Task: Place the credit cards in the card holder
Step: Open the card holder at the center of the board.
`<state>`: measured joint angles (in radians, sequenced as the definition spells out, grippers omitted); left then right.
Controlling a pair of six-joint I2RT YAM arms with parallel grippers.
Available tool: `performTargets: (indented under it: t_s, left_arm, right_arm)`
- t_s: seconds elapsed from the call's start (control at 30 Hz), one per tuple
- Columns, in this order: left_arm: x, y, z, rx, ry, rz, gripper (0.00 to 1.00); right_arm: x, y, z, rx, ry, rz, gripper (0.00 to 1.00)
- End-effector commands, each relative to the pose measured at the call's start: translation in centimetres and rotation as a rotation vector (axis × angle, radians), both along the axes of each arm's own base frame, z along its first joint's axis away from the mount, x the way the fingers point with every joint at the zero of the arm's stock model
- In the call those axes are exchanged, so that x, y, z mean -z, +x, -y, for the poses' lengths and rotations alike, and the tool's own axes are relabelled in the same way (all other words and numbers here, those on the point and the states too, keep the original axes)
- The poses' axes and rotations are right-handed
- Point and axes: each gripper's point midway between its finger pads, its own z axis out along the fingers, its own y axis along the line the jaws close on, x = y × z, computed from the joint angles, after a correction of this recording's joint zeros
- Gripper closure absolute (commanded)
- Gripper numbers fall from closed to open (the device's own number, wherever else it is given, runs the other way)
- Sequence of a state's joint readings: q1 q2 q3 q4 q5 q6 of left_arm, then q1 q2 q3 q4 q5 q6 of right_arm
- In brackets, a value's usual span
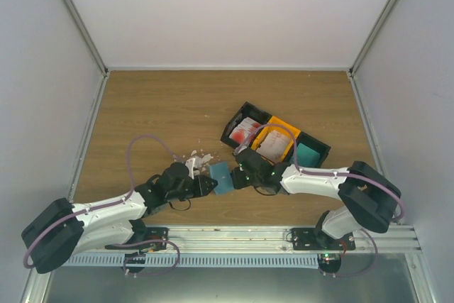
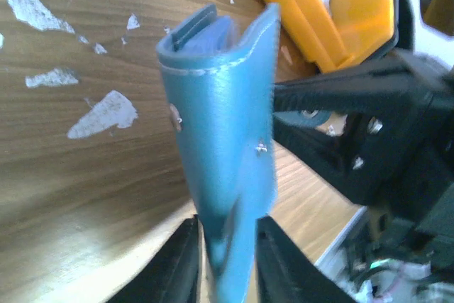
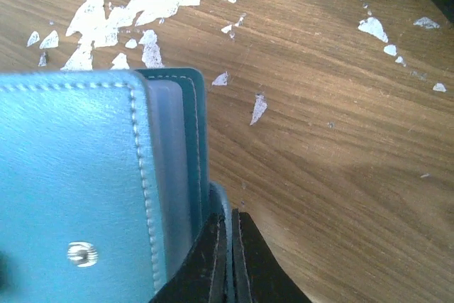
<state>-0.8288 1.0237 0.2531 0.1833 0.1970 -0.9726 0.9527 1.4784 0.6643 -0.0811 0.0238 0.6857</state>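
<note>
Left tool (image 2: pixel 227 223): clamped on one end of the holder (image 2: pixel 220 111), a black finger on each side of the blue cover, the rest of the holder sticking out past the fingertips
Right tool (image 3: pixel 228 218): fingers together, pinching a thin teal leaf at the holder's edge, facing the left tool head-on
Holder: held between both tools at the front middle of the surface (image 1: pixel 177 104), leaves slightly parted so inner pockets show; whether it touches the wood I cannot tell
Stud (image 3: pixel 82 253): small metal snap on the stitched cover
Scraps (image 3: pixel 128 12): torn white bits strewn on the wood just beyond the holder
Cards (image 1: pixel 245 130): apart from the holder, behind the right arm; red-and-white ones at the left end of the black tray (image 1: pixel 250 106), whitish ones in the orange tray (image 1: pixel 284 123) in the middle, a teal one at the right end
</note>
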Motion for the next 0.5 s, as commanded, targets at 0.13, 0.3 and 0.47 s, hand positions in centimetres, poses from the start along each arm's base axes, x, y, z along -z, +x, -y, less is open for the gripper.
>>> performTargets:
  t_s: [0.13, 0.3, 0.47]
  left_arm:
    - [1.3, 0.9, -1.5, -0.087, 0.081, -0.039, 0.33]
    - [0.2, 1.8, -2.6, -0.123, 0.153, -0.009, 0.18]
    - [-1.8, 2.9, -3.5, -0.171, 0.145, 0.038, 0.15]
  right_arm:
    - [-1.1, 0.3, 1.2, 0.024, -0.064, 0.013, 1.00]
    - [-2.7, -0.3, 0.4, -0.035, -0.072, -0.028, 1.00]
    - [-5.5, -1.4, -2.2, -0.140, 0.074, -0.041, 1.00]
